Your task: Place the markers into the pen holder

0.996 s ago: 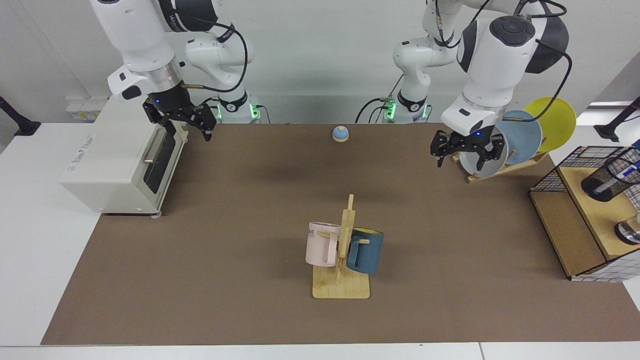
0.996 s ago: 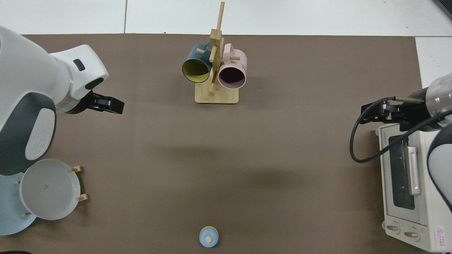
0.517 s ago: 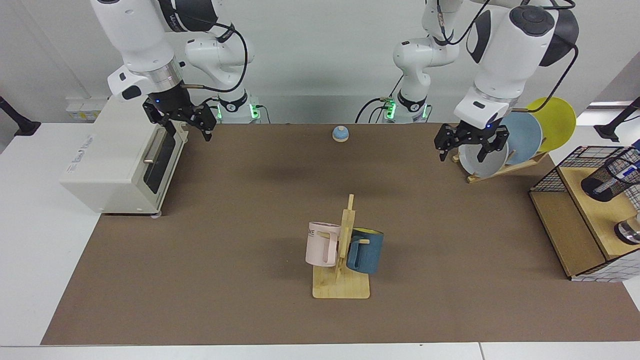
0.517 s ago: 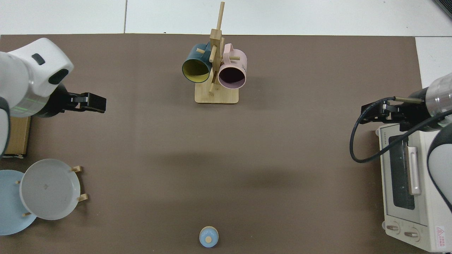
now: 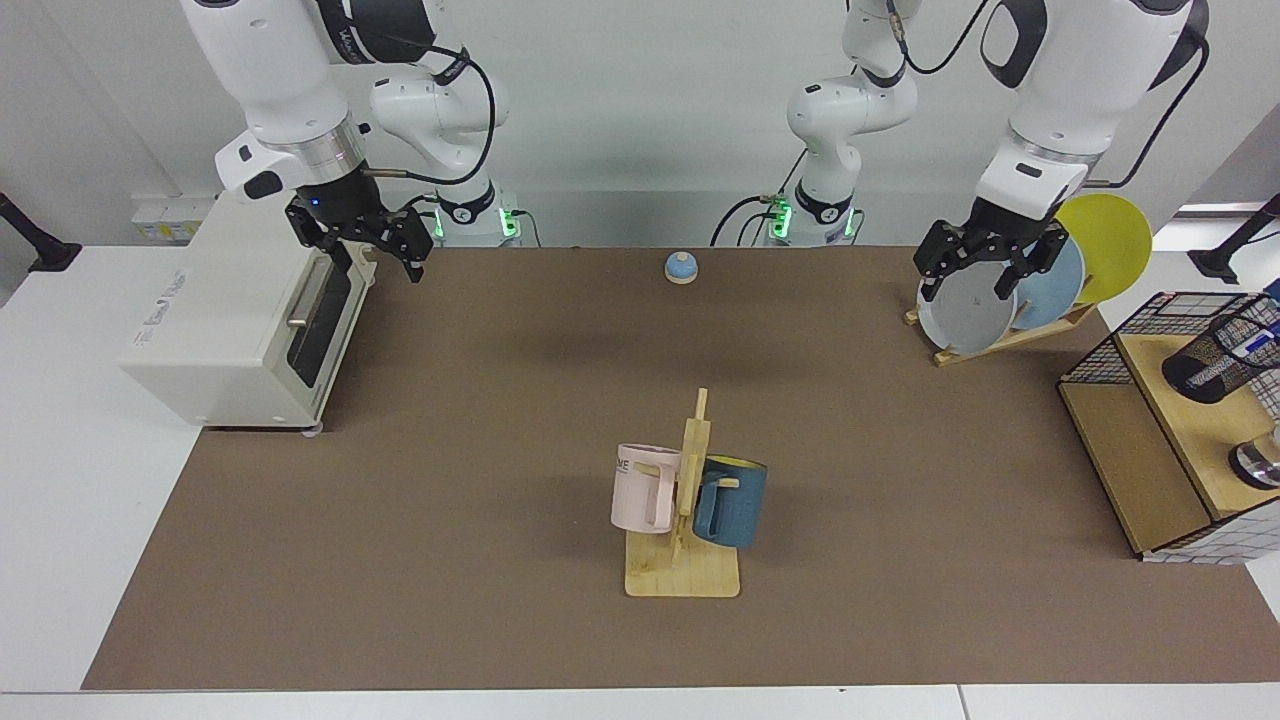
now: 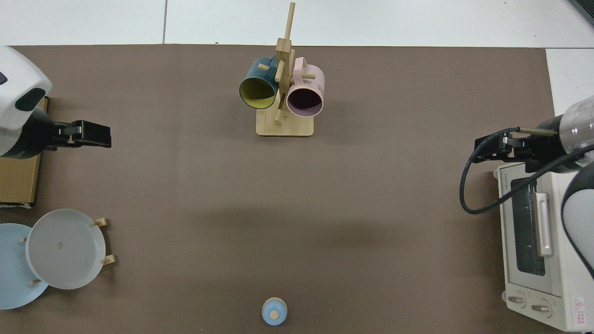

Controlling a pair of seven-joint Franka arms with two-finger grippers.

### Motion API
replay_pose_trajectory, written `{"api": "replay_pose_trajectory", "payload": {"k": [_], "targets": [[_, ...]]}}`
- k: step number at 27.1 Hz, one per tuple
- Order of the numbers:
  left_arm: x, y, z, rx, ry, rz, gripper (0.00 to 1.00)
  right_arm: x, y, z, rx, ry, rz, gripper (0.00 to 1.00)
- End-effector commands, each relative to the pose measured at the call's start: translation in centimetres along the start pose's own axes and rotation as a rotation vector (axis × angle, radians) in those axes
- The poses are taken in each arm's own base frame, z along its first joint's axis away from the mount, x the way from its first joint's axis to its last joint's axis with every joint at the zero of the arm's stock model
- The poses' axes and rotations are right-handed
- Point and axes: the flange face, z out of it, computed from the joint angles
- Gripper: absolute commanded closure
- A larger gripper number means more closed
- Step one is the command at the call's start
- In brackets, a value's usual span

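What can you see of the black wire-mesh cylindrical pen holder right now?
The black wire-mesh cylindrical pen holder shows only in the facing view, at its right edge. It stands upright, open mouth up, on the wooden shelf inside the black wire basket. Something white and blue shows through its mesh. No gripper touches it; the left gripper hangs open by the plate rack.

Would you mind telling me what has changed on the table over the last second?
The left gripper, open and empty, rose and swung toward the plate rack and the wire basket holding the pen holder. The right gripper waits open by the toaster oven, unmoved. Mugs, plates and the small blue bell kept their places.
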Motion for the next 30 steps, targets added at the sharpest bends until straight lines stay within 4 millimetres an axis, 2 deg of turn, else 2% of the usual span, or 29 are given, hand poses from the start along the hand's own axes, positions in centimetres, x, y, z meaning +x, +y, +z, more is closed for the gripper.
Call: {"api": "replay_pose_trajectory", "payload": {"k": [1, 3, 6, 7, 10, 16, 22, 25, 30], "targets": [[-0.3, -1.7, -0.2, -0.005, -0.004, -0.042, 0.0, -0.3, 0.4, 0.0, 0.022, 0.011, -0.004, 0.0], [-0.3, -1.4, -0.2, -0.004, -0.004, -0.037, 0.0, -0.3, 0.4, -0.1, 0.022, 0.011, -0.004, 0.0], [-0.3, -3.5, -0.5, -0.01, 0.002, -0.066, 0.0, -0.3, 0.4, -0.1, 0.022, 0.011, -0.004, 0.0], [-0.5, -3.7, -0.9, -0.01, 0.01, -0.067, 0.0, -0.3, 0.4, -0.1, 0.022, 0.012, -0.004, 0.0], [-0.7, -3.0, -1.5, -0.01, 0.022, -0.045, 0.0, -0.3, 0.4, -0.1, 0.022, 0.011, -0.004, 0.0], [-1.0, -2.0, -1.8, -0.01, 0.021, 0.153, 0.0, -0.3, 0.4, -0.1, 0.022, 0.012, -0.004, 0.0], [-1.1, -0.5, -2.2, -0.013, 0.04, 0.124, 0.0, -0.3, 0.4, -0.1, 0.022, 0.012, -0.004, 0.0], [-1.0, -0.5, -2.1, -0.012, 0.041, 0.047, 0.0, -0.3, 0.4, -0.1, 0.022, 0.012, -0.004, 0.0], [-1.1, -0.6, -2.2, -0.009, 0.043, 0.044, 0.0, -0.3, 0.4, -0.1, 0.022, 0.012, -0.004, 0.0]]}}
